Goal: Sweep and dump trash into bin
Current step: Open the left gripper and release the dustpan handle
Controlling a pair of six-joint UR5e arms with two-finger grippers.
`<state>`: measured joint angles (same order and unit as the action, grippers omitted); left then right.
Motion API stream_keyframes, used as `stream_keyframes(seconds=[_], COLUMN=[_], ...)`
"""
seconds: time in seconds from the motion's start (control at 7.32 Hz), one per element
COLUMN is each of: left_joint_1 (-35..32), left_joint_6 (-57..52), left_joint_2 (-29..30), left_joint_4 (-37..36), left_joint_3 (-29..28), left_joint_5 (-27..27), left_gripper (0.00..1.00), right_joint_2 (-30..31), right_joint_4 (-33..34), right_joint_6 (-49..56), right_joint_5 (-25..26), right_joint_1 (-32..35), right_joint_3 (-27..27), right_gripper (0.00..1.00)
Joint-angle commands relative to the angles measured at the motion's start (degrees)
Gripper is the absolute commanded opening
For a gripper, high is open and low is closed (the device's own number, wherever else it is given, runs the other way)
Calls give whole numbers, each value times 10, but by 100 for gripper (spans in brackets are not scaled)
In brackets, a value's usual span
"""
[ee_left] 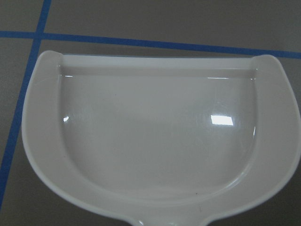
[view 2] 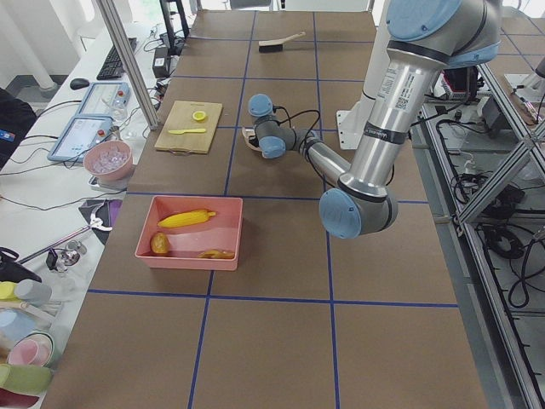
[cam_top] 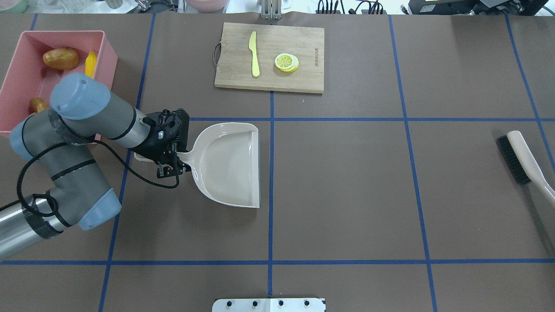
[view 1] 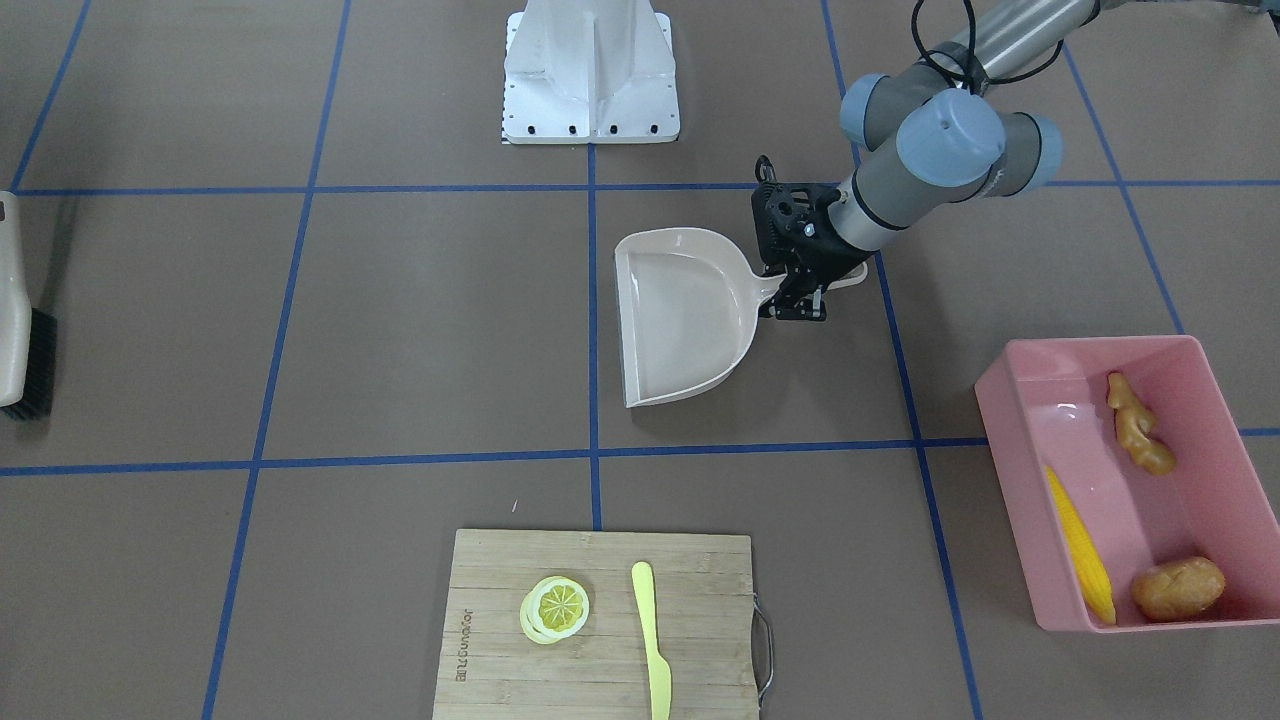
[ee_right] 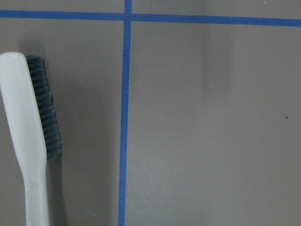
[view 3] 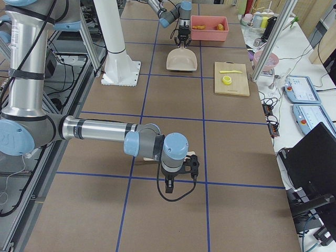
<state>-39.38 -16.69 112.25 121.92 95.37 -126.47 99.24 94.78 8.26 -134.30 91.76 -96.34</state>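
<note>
The pink bin [view 1: 1010, 420] stands at the table's left end and holds the corn cob [view 1: 1082, 548], the potato [view 1: 1178, 588] and the ginger root [view 1: 1138, 425]. In the overhead view the bin [cam_top: 17, 78] is partly hidden behind my left arm. My left gripper [view 1: 800, 300] points down at the handle of the empty beige dustpan [view 1: 680, 310], which is held up above the table near its middle, and looks shut on that handle. The left wrist view shows only the empty dustpan [ee_left: 155, 132]. My right gripper [view 3: 178, 184] hovers over the table's right end; it is open.
A brush [cam_top: 518, 160] lies on the table at the right end, also in the right wrist view [ee_right: 28, 141]. A wooden cutting board [view 1: 520, 650] at the far edge carries a lemon slice [view 1: 555, 608] and a yellow plastic knife [view 1: 652, 640]. The robot's white base [view 1: 590, 80] stands at the near edge.
</note>
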Motion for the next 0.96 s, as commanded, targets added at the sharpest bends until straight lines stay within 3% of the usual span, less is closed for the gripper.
stream_keyframes(seconds=[0.0, 0.55, 0.82], left_joint_1=[10, 11, 14], left_joint_6=[-3, -4, -5], left_joint_2=[2, 2, 2], left_joint_4=[25, 47, 70], left_joint_3=[-10, -24, -34], left_joint_5=[3, 17, 25], left_gripper=[0, 0, 0], right_joint_2=[-4, -25, -20], right_joint_4=[0, -7, -97], right_joint_6=[0, 0, 0], right_joint_5=[-1, 2, 0], right_joint_1=[0, 0, 1], right_joint_3=[4, 9, 53], right_gripper=[100, 100, 100])
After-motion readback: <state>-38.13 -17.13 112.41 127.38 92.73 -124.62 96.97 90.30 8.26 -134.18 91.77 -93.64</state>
